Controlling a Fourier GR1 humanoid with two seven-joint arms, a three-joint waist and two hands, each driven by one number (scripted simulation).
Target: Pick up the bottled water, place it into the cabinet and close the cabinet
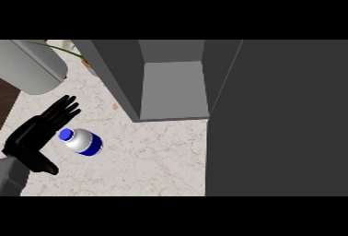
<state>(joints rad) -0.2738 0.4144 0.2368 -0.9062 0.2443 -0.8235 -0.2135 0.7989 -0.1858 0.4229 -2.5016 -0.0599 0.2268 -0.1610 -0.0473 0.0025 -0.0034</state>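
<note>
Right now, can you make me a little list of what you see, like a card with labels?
bottle: water bottle with a blue cap, standing on the counter
left hand: left hand open, fingers straight, just left of the bottle, not gripping it
right hand: not in view
cabinet: dark cabinet open, grey inside, nothing seen in it
door: cabinet door swung open at the right
top left: pale grey rounded thing

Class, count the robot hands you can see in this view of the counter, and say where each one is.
1. The left hand is at the view's left, fingers straight, just beside the bottled water standing on the counter. The right hand is not in view; the dark cabinet door may hide it.
</note>
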